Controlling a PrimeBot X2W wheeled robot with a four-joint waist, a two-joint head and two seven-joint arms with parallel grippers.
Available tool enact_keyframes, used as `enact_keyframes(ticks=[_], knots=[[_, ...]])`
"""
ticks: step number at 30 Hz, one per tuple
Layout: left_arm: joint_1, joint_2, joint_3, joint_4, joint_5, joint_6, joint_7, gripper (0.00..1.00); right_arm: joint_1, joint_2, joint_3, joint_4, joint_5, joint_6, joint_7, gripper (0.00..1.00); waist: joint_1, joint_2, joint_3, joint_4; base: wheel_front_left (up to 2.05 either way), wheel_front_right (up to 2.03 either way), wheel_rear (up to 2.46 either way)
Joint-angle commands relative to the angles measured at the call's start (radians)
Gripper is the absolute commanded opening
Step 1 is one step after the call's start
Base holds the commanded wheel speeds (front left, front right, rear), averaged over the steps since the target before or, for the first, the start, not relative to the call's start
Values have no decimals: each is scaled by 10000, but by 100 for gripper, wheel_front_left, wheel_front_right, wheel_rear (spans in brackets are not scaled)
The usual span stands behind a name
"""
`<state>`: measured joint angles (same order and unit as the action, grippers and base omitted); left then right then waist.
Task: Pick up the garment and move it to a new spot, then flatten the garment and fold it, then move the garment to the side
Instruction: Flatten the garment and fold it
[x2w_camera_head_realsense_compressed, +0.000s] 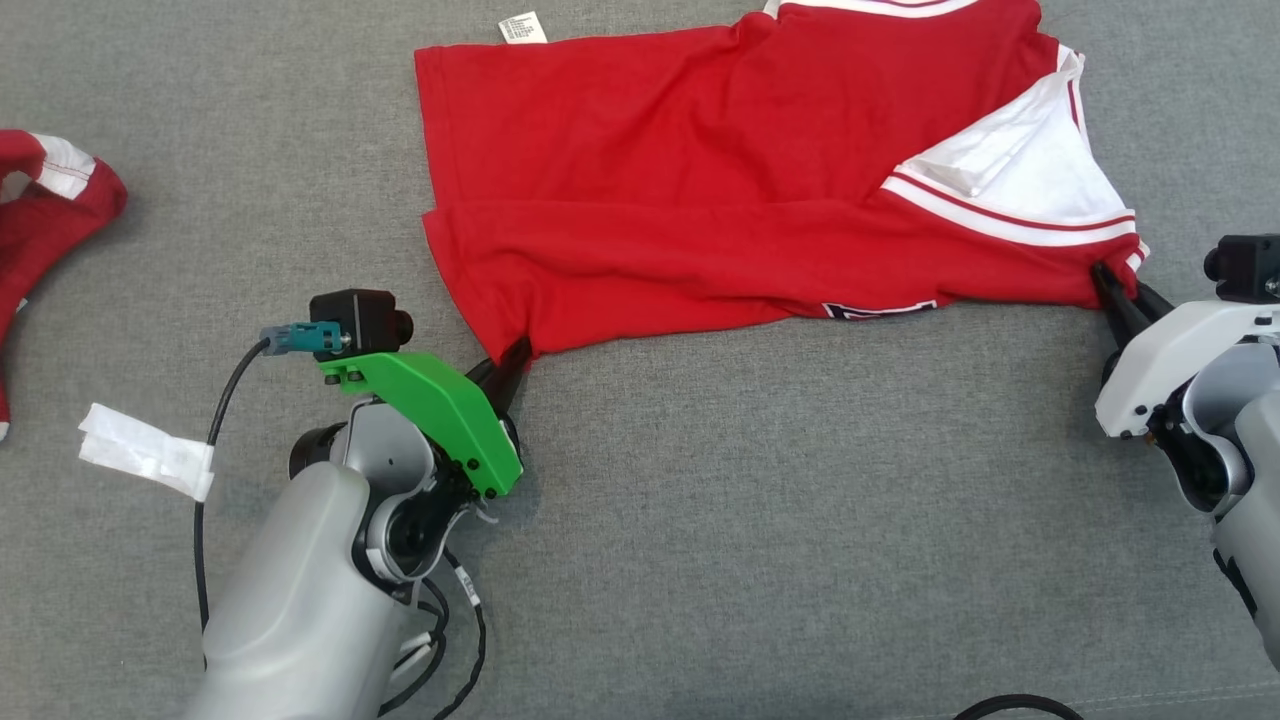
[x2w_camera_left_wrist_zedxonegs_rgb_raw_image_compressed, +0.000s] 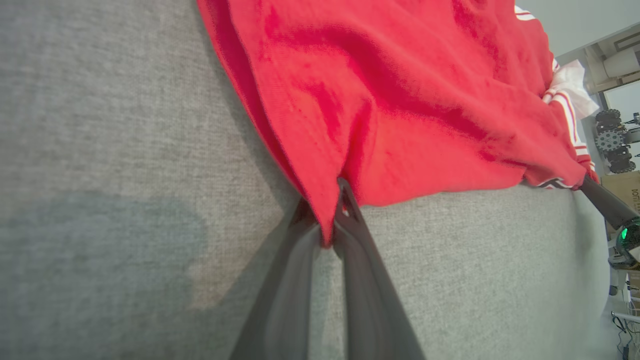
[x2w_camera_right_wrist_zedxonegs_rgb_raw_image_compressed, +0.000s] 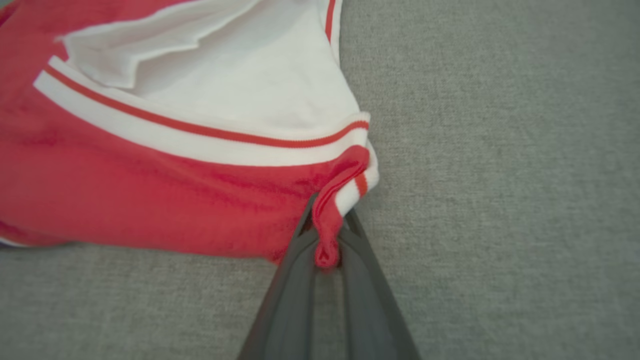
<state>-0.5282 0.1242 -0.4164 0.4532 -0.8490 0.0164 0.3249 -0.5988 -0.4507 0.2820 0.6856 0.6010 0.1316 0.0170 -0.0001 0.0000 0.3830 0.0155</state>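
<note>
- Grey fabric surface (x2w_camera_head_realsense_compressed: 750, 520) nearest.
- Clamped: left gripper (x2w_camera_head_realsense_compressed: 518, 355) on the near-left corner of the red garment (x2w_camera_head_realsense_compressed: 680, 180), right gripper (x2w_camera_head_realsense_compressed: 1106, 276) on its striped near-right corner.
- Lay spread beyond; seemed mid-fold, next calling for lifting both corners together.

We can read almost nothing here. The white care tag (x2w_camera_head_realsense_compressed: 523, 27) at the far edge of the red garment (x2w_camera_head_realsense_compressed: 700, 150) carries several lines of small dark print, too fine for us to make out. Along the garment's near edge we see a black-and-white printed patch (x2w_camera_head_realsense_compressed: 880, 310), mostly tucked under the fold, so we can tell no letter or number. In the left wrist view, a cardboard box (x2w_camera_left_wrist_zedxonegs_rgb_raw_image_compressed: 622, 187) at the right edge bears dark capitals that seem to begin "DO"; the rest is cut off.
</note>
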Motion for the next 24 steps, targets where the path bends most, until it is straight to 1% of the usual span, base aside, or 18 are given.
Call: enact_keyframes(ticks=[1,3,6,9,11,14,17,21,24], knots=[[161,14,-83,171,-151,-123,313,0,79,-75,160,157,183,-18,173,0,1,0,-33,-5,0,0,0],[227,150,-13,45,-409,-281,573,0,51,-253,291,83,458,-19,302,0,1,0,-96,0,0,0,0],[368,542,165,-420,-805,-492,1144,0,82,-692,441,-287,965,-21,620,0,1,0,-206,30,0,0,0],[606,900,437,-1269,-1389,-606,1737,0,256,-1225,579,-881,1609,-18,1115,0,1,0,-350,62,0,0,0],[951,1177,550,-2002,-1732,-583,2188,0,441,-1681,621,-1335,2061,-18,1549,0,1,0,-430,68,0,0,0],[1795,1617,625,-3321,-2142,-415,2820,0,901,-2309,556,-2153,2733,-18,2159,0,1,0,-514,64,0,0,0],[2910,1964,679,-4735,-2390,-143,3062,0,1756,-2807,336,-2951,3288,-18,2498,0,1,0,-577,61,0,0,0],[4491,2387,667,-6198,-2018,252,2775,0,3297,-3175,-359,-3784,3722,-21,2478,0,1,0,-600,34,0,0,0],[5491,2386,637,-6812,-1826,507,2406,0,4430,-3140,-884,-4216,3884,-22,2429,0,1,0,-546,-22,0,0,0]])
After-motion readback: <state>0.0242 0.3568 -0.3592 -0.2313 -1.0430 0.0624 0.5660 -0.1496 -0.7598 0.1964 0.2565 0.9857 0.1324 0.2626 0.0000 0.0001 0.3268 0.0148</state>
